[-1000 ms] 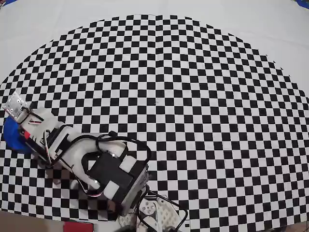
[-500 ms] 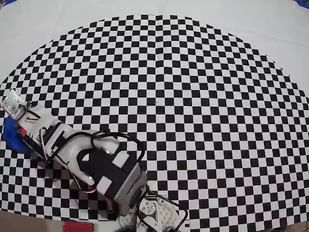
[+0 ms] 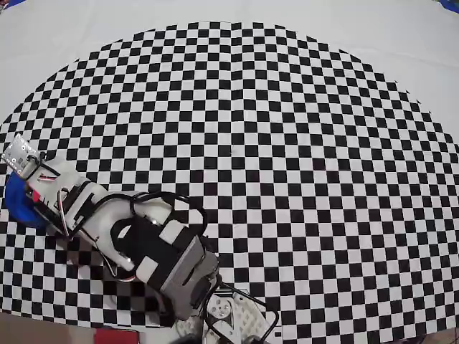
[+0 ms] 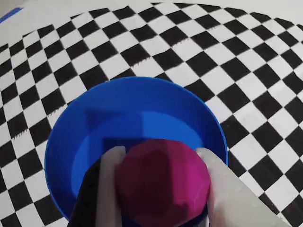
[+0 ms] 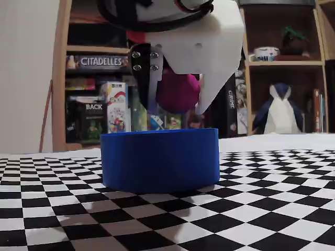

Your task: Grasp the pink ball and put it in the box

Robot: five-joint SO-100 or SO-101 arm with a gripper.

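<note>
The pink ball is a magenta sphere clamped between my two pale fingers. My gripper is shut on it and hangs right over the open blue box. In the fixed view the ball sits just above the rim of the round blue box, clear of it, with my gripper around it. In the overhead view the arm covers most of the box at the far left edge; the ball is hidden there.
The checkered mat spreads over the table. The robot base is at the bottom centre of the overhead view. Shelves with game boxes and a plush penguin stand behind the table in the fixed view.
</note>
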